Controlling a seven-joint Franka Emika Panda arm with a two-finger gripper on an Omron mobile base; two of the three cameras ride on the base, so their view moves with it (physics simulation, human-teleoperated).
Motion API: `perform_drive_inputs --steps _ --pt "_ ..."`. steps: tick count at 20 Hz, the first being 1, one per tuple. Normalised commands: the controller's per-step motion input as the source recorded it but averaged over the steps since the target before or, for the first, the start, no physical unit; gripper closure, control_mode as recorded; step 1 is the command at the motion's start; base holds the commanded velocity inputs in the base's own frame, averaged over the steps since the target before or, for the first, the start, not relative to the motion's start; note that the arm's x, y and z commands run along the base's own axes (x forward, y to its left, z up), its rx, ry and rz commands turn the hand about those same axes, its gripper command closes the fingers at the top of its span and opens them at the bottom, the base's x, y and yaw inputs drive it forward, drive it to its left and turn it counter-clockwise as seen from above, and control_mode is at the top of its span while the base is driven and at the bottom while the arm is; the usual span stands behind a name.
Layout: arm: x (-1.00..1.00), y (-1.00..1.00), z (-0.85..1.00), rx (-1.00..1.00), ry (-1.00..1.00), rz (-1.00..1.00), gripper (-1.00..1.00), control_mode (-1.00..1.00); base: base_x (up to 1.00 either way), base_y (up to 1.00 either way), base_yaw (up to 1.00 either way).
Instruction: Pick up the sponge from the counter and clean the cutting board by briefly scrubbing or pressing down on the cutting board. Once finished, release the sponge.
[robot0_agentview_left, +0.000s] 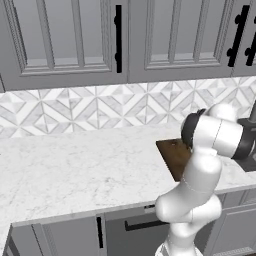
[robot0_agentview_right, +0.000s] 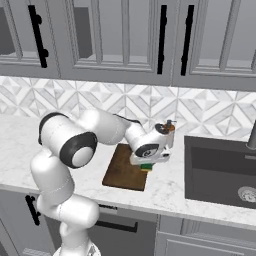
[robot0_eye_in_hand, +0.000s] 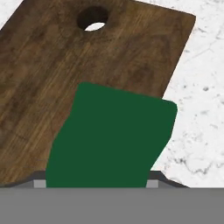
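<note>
The dark brown cutting board (robot0_eye_in_hand: 65, 65) lies on the white marble counter (robot0_eye_in_hand: 201, 109), its small hole (robot0_eye_in_hand: 92, 18) at the far end in the hand view. The sponge (robot0_eye_in_hand: 111, 140) shows its dark green top close to the camera, over the board's right edge and partly over the counter. It hides the fingertips. In the right base view my gripper (robot0_agentview_right: 147, 161) points down at the board's (robot0_agentview_right: 125, 170) right edge, shut on the sponge (robot0_agentview_right: 146, 167), whose green and yellow layers peek out beneath the hand. The arm hides part of the board (robot0_agentview_left: 172, 155) in the left base view.
A dark sink basin (robot0_agentview_right: 220, 170) is sunk into the counter just right of the board. A small white and brown object (robot0_agentview_right: 169, 131) stands behind the hand near the tile backsplash. Wall cabinets hang above. The counter's front edge runs close below the board.
</note>
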Motion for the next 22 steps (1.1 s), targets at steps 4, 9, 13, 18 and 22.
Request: perform_drive_inputs --steps 4,9,13,18,22 --pt "-0.76 -0.08 -0.04 0.00 -0.04 0.00 1.00 -1.00 0.00 0.00 0.00" --pt "-0.67 0.00 -0.01 0.00 -0.04 0.00 1.00 -1.00 0.00 0.00 0.00" --pt "-0.54 0.06 -0.07 0.00 -0.05 0.00 1.00 -1.00 0.00 0.00 0.00" --pt "-0.44 0.27 -0.20 0.00 -0.10 0.00 1.00 -1.00 0.00 0.00 0.00" --pt "-0.10 0.37 -0.10 0.00 -0.07 0.00 1.00 -1.00 0.00 0.00 0.00"
